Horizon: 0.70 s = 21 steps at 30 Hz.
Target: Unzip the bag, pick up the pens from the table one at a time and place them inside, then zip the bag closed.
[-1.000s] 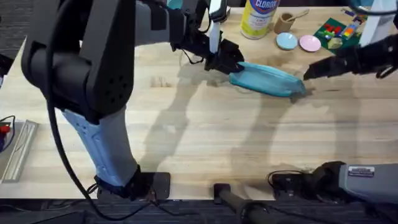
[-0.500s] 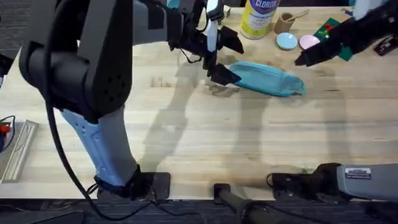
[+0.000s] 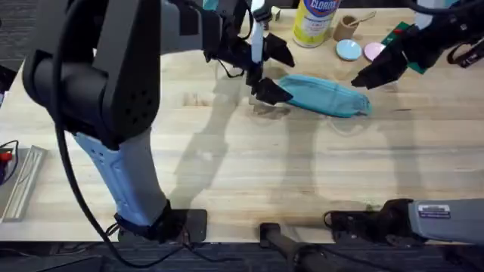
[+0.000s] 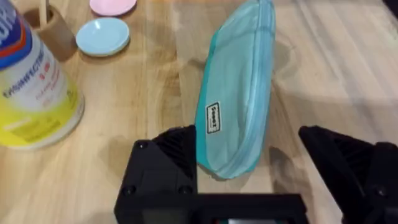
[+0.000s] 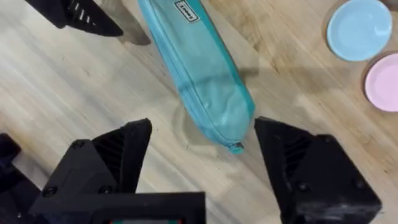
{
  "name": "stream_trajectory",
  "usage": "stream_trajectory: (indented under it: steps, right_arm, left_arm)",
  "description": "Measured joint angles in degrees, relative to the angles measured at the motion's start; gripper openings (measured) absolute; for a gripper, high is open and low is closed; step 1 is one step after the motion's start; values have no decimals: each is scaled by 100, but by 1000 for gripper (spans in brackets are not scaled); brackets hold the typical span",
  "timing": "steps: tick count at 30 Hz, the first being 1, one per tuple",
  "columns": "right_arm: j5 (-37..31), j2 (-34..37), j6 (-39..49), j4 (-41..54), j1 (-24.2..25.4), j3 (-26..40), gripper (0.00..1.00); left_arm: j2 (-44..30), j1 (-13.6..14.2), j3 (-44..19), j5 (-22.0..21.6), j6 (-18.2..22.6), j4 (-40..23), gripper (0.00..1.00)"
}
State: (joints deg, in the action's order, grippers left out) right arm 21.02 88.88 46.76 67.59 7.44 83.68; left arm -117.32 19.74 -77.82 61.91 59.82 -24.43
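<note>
My left gripper [image 3: 274,69] hovers with fingers spread wide at the left end of the bag [image 3: 327,96], which lies zipped shut on the table [image 3: 227,159]; its contents are hidden. My right gripper [image 3: 370,77], also spread, hangs well above the bag's right end.

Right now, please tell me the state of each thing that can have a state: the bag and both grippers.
bag: zipped shut, lying flat on the table, held by neither gripper
left gripper: open, fingers either side of one end of the bag
right gripper: open, above the bag's other end, where the zipper pull lies
</note>
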Motion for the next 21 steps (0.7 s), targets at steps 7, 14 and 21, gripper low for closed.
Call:
stream_trajectory:
  steps: [7, 14, 21]
  right_arm:
    - [0, -78, 22, -17, 0, 20, 997]
    - [0, -162, 42, -15, 0, 57, 996]
    - [2, -162, 44, -11, 0, 59, 997]
  left_arm:
    - [0, -187, -2, 0, -1138, 0, 995]
    - [72, -428, 0, -5, -2160, -4, 995]
    - [680, -605, 0, -163, -3076, -430, 995]
